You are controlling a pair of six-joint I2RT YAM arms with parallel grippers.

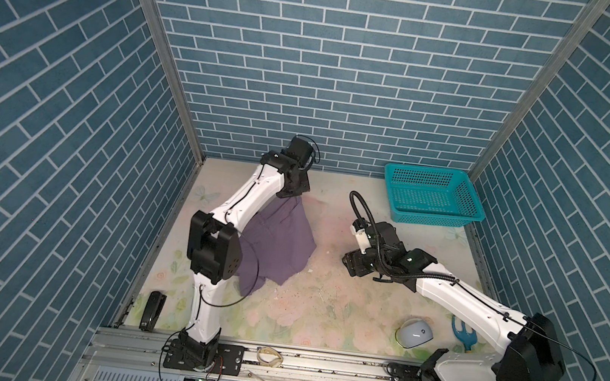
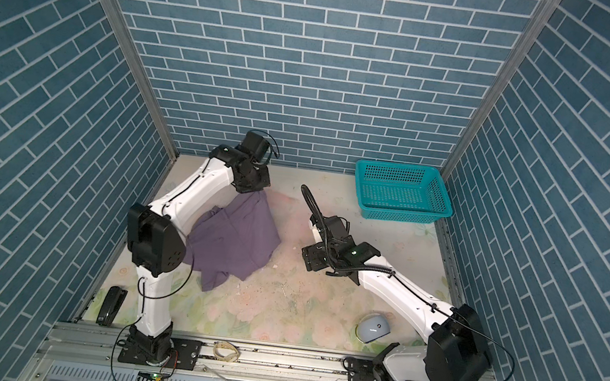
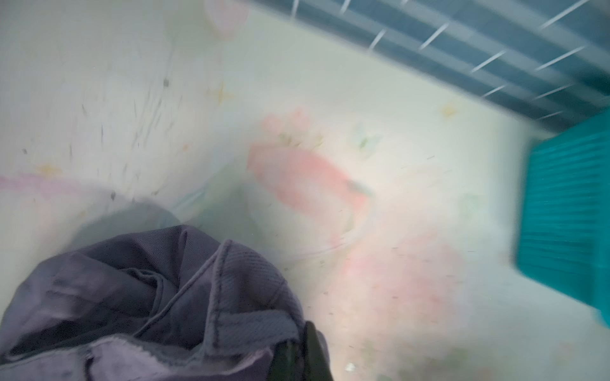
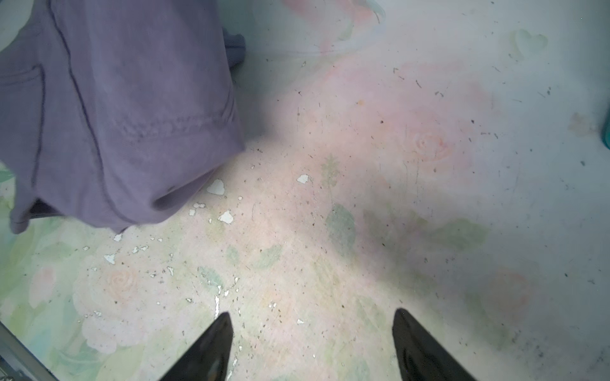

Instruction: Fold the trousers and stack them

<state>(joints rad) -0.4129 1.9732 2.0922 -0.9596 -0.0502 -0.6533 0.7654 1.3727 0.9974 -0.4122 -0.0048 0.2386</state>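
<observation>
Since my left gripper (image 1: 293, 195) is clenched on a bunched bit of the trousers (image 1: 277, 243), I'd call the first grab made and nothing else. No fold yet.

Left wrist view: one dark finger (image 3: 313, 356) sits against crumpled purple cloth with seams and an edge showing. Can't tell which part of the garment I've got, waistband or leg end.

In both top views the cloth peaks at that gripper near the back wall, then fans down into a loose heap on the floral table mat (image 1: 321, 300). Its near end disappears behind my left arm's elbow. Legs aren't laid out or aligned.

Right gripper (image 4: 313, 346): jaws spread, nothing between them, bare mat below. It hangs to the right of the heap, clear of it. A stitched leg hem (image 4: 181, 128) lies near but not touching.

Teal perforated basket (image 1: 431, 195) is in the far right corner, holds nothing, well apart from the trousers.

Status, my read:
- done: one-point pickup
- left: almost everything. Right side needs a matching grip, then spread flat, leg onto leg, fold across, place.

No other folded garment is in view, so I can't tell where the stack goes. A one-point hold on cloth this soft just drapes. Flattening needs both grippers.
</observation>
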